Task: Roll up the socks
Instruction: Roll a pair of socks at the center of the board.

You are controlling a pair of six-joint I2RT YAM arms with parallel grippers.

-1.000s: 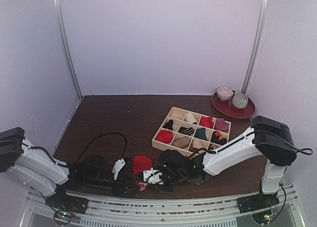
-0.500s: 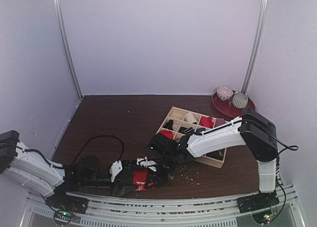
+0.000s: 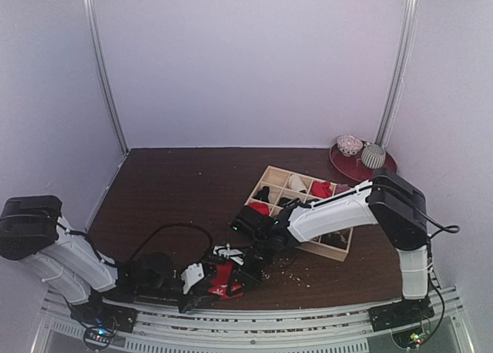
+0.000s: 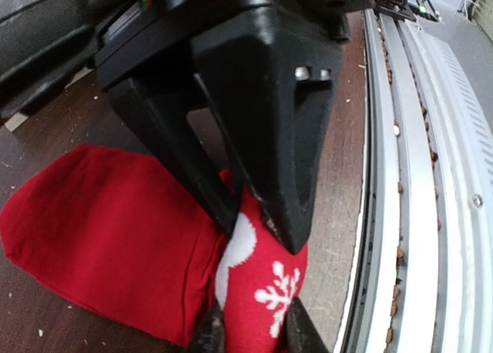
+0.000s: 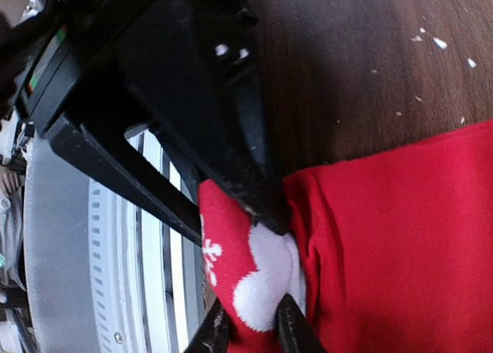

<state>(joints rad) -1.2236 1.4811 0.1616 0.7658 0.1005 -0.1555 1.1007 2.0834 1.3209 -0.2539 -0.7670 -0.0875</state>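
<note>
The red sock lies bunched near the table's front edge, between both arms. In the left wrist view it is a red body with a white patch and a white snowflake. My left gripper is shut on the snowflake end. My right gripper is shut on the same end at the white patch. The two grippers meet nose to nose on this fold, left and right. The magenta sock is in the back right of the wooden box.
A wooden divided box holding several rolled socks stands right of centre, under my right arm. A red plate with two grey-white round items sits at the back right. Metal rails run along the front edge. Crumbs dot the table.
The right arm has swung up over the box and its gripper now reaches the sock from behind. The sock has moved toward the front edge and bunched up. The left gripper has moved right.
</note>
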